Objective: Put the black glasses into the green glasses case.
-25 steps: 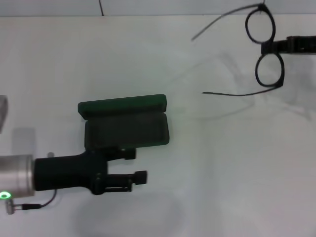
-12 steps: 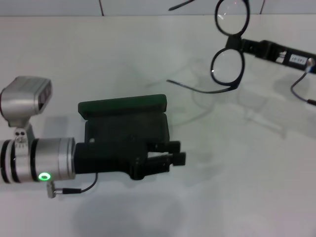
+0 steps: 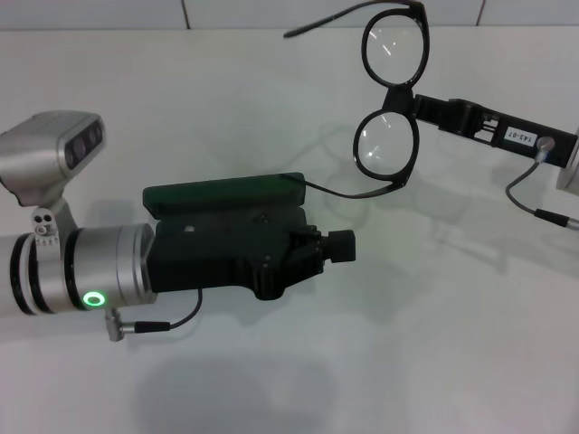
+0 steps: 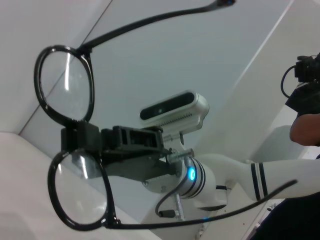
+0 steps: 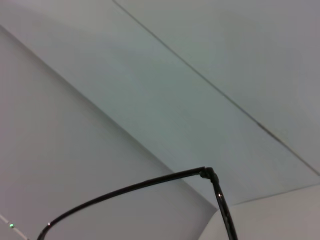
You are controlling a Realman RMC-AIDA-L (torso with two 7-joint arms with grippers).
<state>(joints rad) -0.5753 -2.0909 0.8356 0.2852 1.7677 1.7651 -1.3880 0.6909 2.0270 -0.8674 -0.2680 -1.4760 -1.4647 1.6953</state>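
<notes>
From the head view, the right gripper (image 3: 409,102) pinches the black glasses (image 3: 391,99) at the bridge, holding them in the air up and to the right of the green glasses case (image 3: 226,193), temples trailing toward it. The left gripper (image 3: 339,246) hovers over the open tray (finger spacing unclear). The left wrist view shows thin glossy frames (image 4: 70,150) with clear lenses. The right wrist view catches only a slender temple (image 5: 150,182).

even, bright overhead light; soft faint shadows on the white table (image 3: 434,344) under the glasses (image 3: 389,99). lenses catch small glare streaks. left gripper (image 3: 335,246) above the case (image 3: 226,192) looks slightly blurred.
</notes>
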